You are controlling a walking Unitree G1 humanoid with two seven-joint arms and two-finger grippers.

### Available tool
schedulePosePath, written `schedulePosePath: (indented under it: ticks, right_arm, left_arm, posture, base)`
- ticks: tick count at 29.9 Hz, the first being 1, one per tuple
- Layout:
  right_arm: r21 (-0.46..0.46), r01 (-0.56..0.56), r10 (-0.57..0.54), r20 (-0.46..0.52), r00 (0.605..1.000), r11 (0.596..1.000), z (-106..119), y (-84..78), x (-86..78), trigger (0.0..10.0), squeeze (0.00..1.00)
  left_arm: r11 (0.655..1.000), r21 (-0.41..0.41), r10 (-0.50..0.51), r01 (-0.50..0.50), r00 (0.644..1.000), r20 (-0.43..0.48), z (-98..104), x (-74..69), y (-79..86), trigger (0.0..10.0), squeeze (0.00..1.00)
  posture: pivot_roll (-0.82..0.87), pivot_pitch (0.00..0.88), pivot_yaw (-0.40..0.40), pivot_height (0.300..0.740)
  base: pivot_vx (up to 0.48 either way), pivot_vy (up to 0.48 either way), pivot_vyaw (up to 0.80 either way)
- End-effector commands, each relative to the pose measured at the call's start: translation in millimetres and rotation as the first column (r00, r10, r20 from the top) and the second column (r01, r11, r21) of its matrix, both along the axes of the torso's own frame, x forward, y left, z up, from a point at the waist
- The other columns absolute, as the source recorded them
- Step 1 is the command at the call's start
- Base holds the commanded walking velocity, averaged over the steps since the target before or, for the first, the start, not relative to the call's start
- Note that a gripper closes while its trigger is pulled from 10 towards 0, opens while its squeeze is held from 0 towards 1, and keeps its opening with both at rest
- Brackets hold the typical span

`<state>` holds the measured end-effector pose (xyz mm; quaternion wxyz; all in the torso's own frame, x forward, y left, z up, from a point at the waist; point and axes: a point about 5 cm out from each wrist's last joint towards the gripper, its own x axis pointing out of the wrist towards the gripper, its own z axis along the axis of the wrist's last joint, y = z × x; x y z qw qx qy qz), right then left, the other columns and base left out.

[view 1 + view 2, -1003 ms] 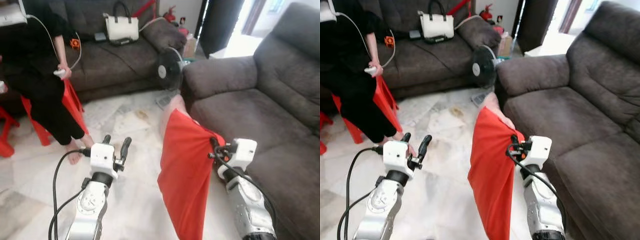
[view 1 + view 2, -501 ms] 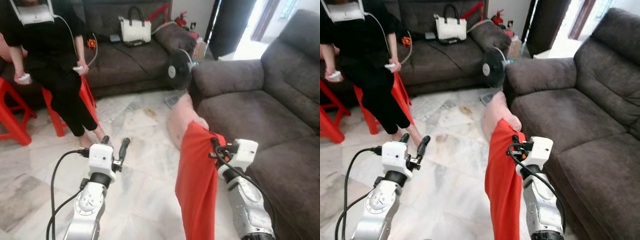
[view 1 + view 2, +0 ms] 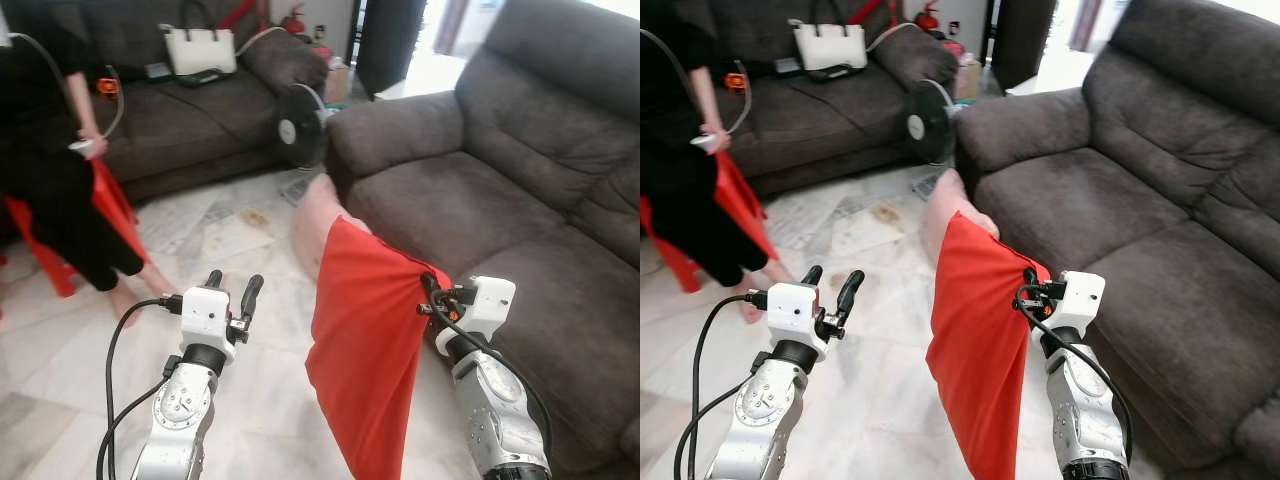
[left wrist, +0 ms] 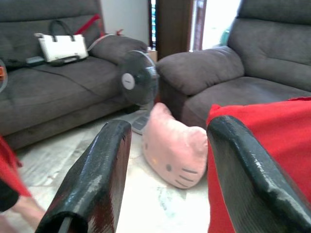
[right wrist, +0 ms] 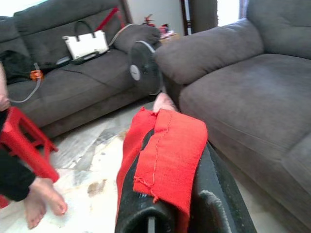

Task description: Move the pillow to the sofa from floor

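A red cloth (image 3: 368, 345) hangs limp from its top corner, with my right gripper (image 3: 428, 292) shut on that corner; in the right wrist view the red fabric (image 5: 167, 145) is bunched between the black fingers (image 5: 216, 194). It dangles above the floor, just in front of the dark grey sofa (image 3: 500, 200) on my right. A pink cat-face pillow (image 4: 175, 150) lies on the floor against the sofa's armrest, beyond the red cloth. My left gripper (image 3: 232, 287) is held up over the floor to the left, open and holding nothing.
A standing fan (image 3: 300, 125) is by the armrest. A second grey sofa (image 3: 190, 120) at the back carries a white handbag (image 3: 195, 50). A person in black (image 3: 50, 170) sits at the far left on a red stool. Marble floor (image 3: 230, 230) lies between.
The whole view has swung right, so the right sofa now looms larger and the person sits further left. Both arms have swung with it and the red cloth still hangs from the right gripper.
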<state>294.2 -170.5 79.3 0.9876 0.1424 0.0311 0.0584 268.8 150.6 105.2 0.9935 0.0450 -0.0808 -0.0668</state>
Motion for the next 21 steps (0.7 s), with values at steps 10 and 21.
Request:
schedulePosePath:
  ticks: [10, 21]
  right_arm:
    - [-0.016, 0.035, -0.033, 0.129, 0.991, 0.999, 29.9, -8.1, 11.1, 10.0, 0.00]
    - [-0.022, 0.043, -0.040, 0.128, 0.991, 0.999, 30.5, -9.9, 11.4, 10.0, 0.00]
  left_arm:
    - [1.000, -0.022, -0.006, 0.005, 1.000, -0.022, -3.1, 1.3, -0.8, 10.0, 0.00]
    - [1.000, -0.018, -0.007, 0.007, 1.000, -0.022, -3.1, 1.2, -1.7, 10.0, 0.00]
  posture:
    - [0.16, 0.004, -0.114, 0.740]
    - [0.15, 0.009, -0.116, 0.740]
  base:
    - [0.000, 0.207, -0.80]
    - [0.000, 0.210, -0.80]
